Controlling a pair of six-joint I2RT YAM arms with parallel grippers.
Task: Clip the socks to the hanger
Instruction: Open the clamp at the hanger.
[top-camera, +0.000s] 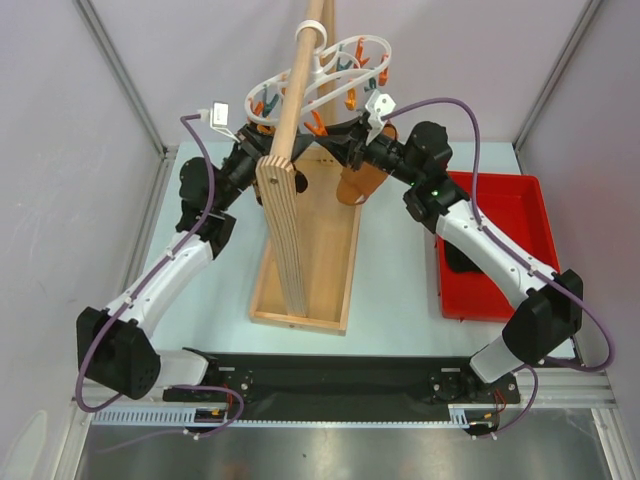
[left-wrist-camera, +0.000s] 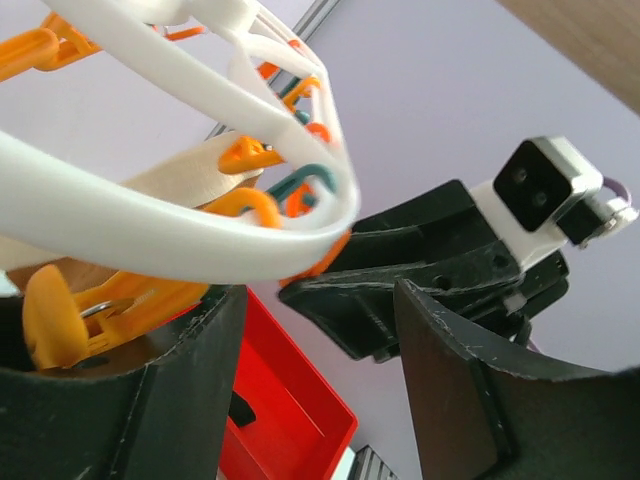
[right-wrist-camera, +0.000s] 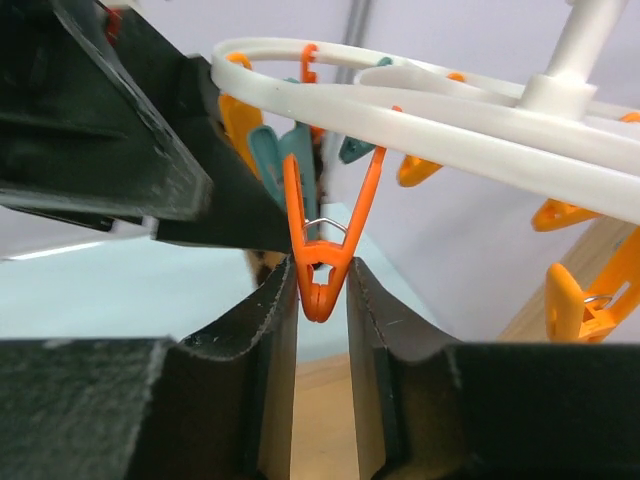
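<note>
It's tight up here. My right claw (right-wrist-camera: 320, 270) has no slack: an orange peg (right-wrist-camera: 317, 290) fills the slot between its fingers, a teal peg (right-wrist-camera: 268, 150) hangs just beside, and the black bulk of my left claw (left-wrist-camera: 318, 300) crowds in from the side. The hanger (left-wrist-camera: 150, 225) sweeps just above that left claw. The gap between its fingers is free, but the right claw blocks the way straight ahead. The wooden pole (top-camera: 300, 90) crosses the hanger between my arms, and its upright board (top-camera: 283, 230) walls left from right. Open bench (top-camera: 400, 270) lies between the stand's base and the red bin (top-camera: 520, 210).
</note>
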